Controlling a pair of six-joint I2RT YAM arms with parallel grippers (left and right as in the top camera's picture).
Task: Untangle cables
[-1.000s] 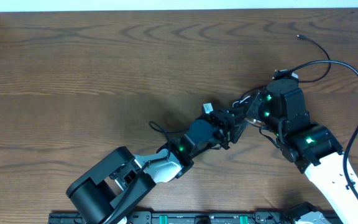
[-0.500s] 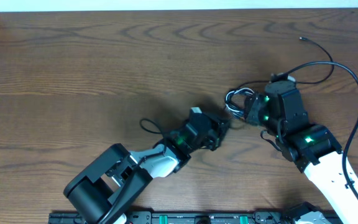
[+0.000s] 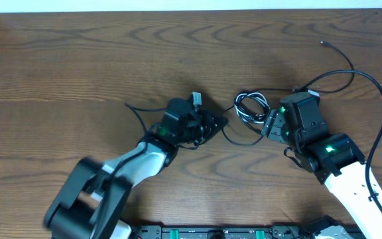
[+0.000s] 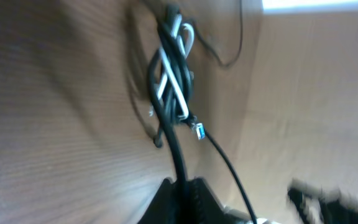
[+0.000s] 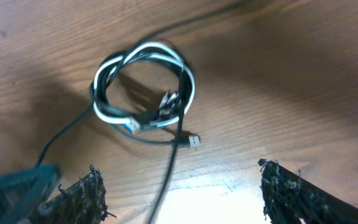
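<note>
I'm looking at a dark brown wood-grain table. Right of centre on it lies a small coil of black and white cable, its loops wound through one another. A black cord leads out of the coil toward my left side. Two ends rest on the wood just beside the coil: a silver plug and a blue-tipped plug. At the far right a thin cord curves across the wood, its far plug well apart from the coil.

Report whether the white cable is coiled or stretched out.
Coiled: the white cable loops in a ring, intertwined with a black cable, on the table.
</note>
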